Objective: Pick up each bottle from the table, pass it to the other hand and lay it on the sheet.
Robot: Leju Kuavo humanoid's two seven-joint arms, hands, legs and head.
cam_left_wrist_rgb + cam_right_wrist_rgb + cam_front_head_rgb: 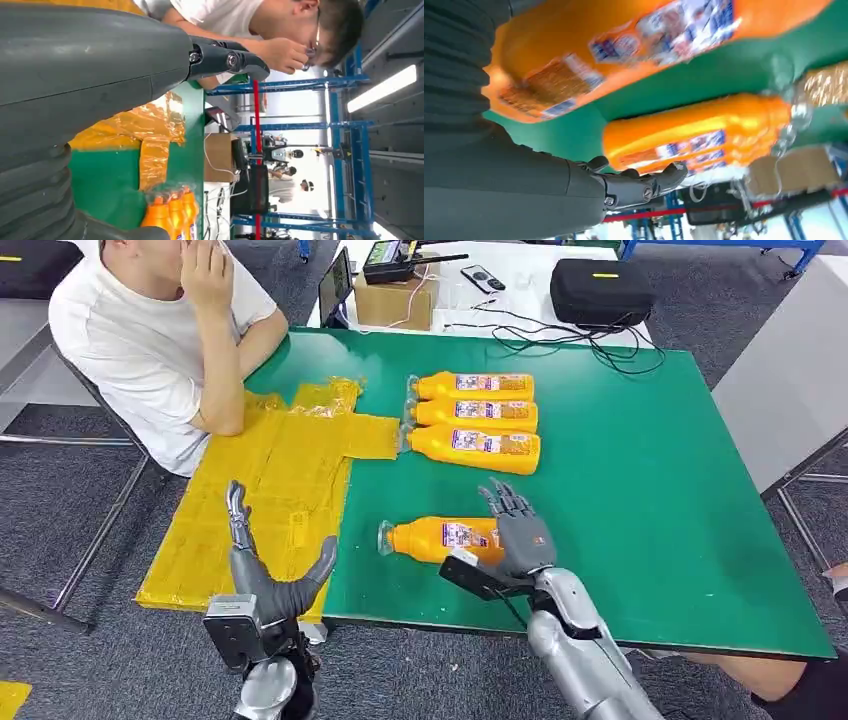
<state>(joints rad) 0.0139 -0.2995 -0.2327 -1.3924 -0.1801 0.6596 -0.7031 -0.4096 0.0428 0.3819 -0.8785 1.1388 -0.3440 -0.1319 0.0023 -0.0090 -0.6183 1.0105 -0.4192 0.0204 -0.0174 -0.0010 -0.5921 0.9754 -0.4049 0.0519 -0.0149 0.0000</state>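
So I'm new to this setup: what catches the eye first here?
Orange bottles on the green table: a row of three bottles at the far side and a lone bottle nearer, with the right hand at its base. A crinkled yellow sheet covers the table's left end, where a seated person leans.

The left hand (268, 575) is held upright with fingers (237, 512) and thumb spread wide, nothing gripped. The right hand (518, 530) is extended forward, palm down, fingers (644, 185) apart.
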